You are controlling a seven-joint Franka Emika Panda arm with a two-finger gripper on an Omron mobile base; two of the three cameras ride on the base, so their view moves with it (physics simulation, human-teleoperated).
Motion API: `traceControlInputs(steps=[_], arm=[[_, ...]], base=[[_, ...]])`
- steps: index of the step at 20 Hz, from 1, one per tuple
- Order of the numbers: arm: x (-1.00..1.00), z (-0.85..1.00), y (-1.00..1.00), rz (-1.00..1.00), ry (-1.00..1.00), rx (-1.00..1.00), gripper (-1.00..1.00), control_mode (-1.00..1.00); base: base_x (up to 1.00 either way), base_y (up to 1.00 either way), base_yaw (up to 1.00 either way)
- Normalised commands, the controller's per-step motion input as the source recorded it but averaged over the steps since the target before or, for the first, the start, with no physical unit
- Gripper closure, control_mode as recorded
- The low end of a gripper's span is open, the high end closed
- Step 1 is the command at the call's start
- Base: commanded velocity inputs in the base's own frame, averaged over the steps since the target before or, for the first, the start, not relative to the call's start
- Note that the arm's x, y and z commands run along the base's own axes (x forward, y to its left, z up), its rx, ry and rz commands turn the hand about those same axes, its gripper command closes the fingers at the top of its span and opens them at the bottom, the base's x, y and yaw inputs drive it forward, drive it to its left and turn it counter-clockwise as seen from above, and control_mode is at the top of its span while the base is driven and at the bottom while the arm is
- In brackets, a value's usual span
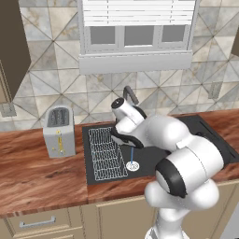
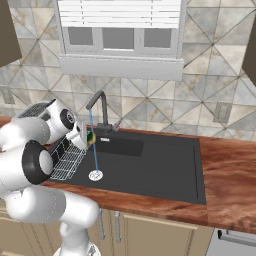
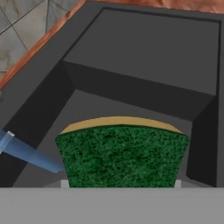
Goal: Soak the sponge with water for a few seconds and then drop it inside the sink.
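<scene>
The sponge (image 3: 121, 155), green with a yellow side (image 3: 120, 123), is held in my gripper (image 2: 85, 138), which is shut on it above the left part of the sink (image 2: 165, 167). In the right base view the sponge (image 2: 91, 137) hangs just below the faucet spout (image 2: 90, 106). The water (image 2: 93, 152) falls as a thin blue stream right beside it to the round drain (image 2: 95, 175). In the hand view the water (image 3: 26, 152) meets the sponge's left edge. The stream (image 1: 132, 154) also shows past my arm in the left base view.
A white wire rack (image 1: 106, 154) lies in the left part of the sink (image 1: 214, 140). A silver toaster (image 1: 59, 131) stands on the wooden counter (image 1: 32, 177) to the left. The dark faucet (image 2: 103, 112) rises at the sink's back edge.
</scene>
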Motion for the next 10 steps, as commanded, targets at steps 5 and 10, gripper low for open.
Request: traceControlInputs(steps=[5, 10], arm=[[0.11, -0.28, 0.0, 0.0, 0.04, 0.0, 1.0, -1.0], [0.19, -0.13, 0.0, 0.0, 0.01, -0.04, 1.0, -1.0]], base=[[0.0, 0.0, 0.0], [0.0, 0.0, 0.0]])
